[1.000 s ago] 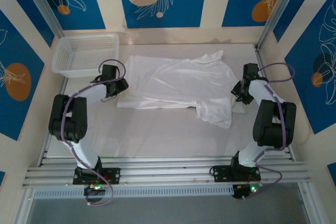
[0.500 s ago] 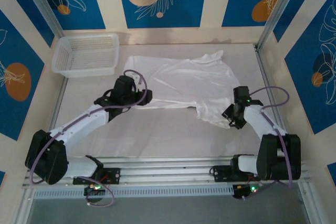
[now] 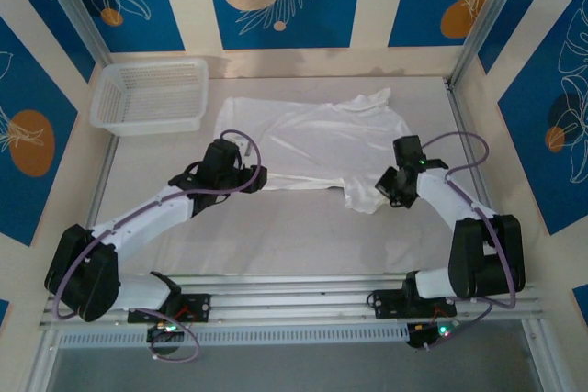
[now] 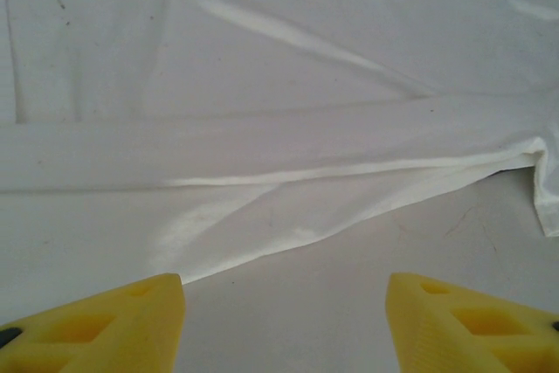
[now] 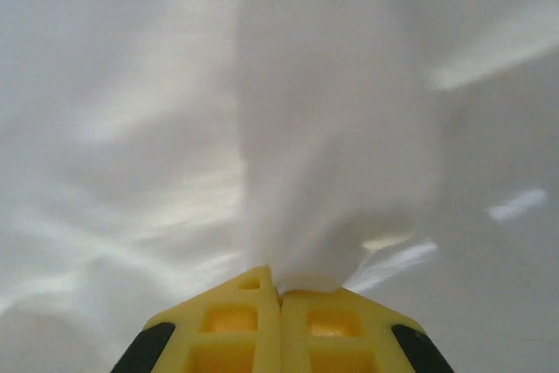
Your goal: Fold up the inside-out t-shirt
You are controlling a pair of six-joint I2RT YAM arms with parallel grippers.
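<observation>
The inside-out t-shirt (image 3: 312, 140) lies spread, white and wrinkled, across the back middle of the table. My left gripper (image 3: 255, 175) hovers at its near left hem. In the left wrist view the left gripper (image 4: 284, 329) is open, with bare table between its yellow fingertips (image 4: 113, 321) and the shirt's hem (image 4: 288, 242) just ahead. My right gripper (image 3: 386, 190) sits at the shirt's near right corner. In the right wrist view the right gripper (image 5: 279, 290) is shut on a bunched fold of the t-shirt (image 5: 332, 146), which rises out of the pads.
A white mesh basket (image 3: 152, 94) stands at the back left, a short way from the shirt. Aluminium frame posts and patterned walls close the table (image 3: 294, 236) in on three sides. A bare strip of table runs between the shirt and the arm bases.
Both arms swung in from the sides to the shirt's near edge. The right gripper closed on the near right corner and drew that flap to the left.
</observation>
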